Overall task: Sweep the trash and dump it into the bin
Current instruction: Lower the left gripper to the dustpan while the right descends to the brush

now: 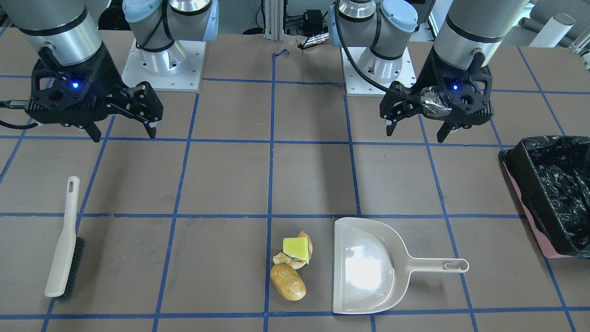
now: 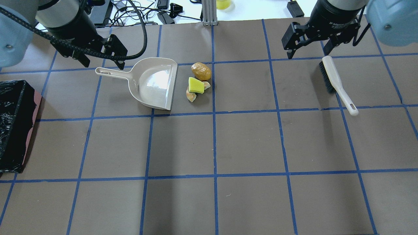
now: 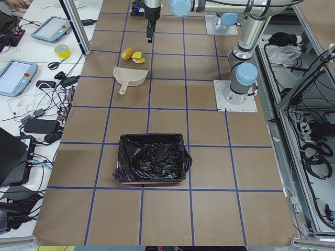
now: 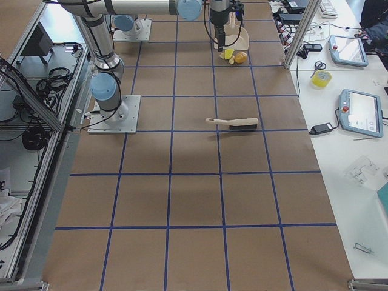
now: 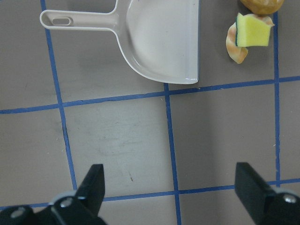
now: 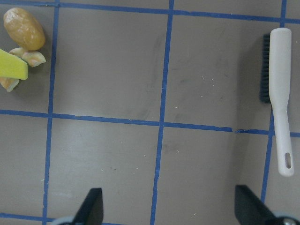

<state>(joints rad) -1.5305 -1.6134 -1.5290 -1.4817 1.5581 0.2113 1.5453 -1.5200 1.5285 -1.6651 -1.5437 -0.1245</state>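
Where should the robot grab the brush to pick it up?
By its bare handle, from straight above, with the right gripper. The brush lies flat on the table, and that slim end sticks out past the bristles.

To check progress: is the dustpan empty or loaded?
Empty. The dustpan has a bare inside; the trash lies outside, beside its open edge.

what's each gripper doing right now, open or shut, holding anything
Left gripper: open, holding nothing.
Right gripper: open, holding nothing.
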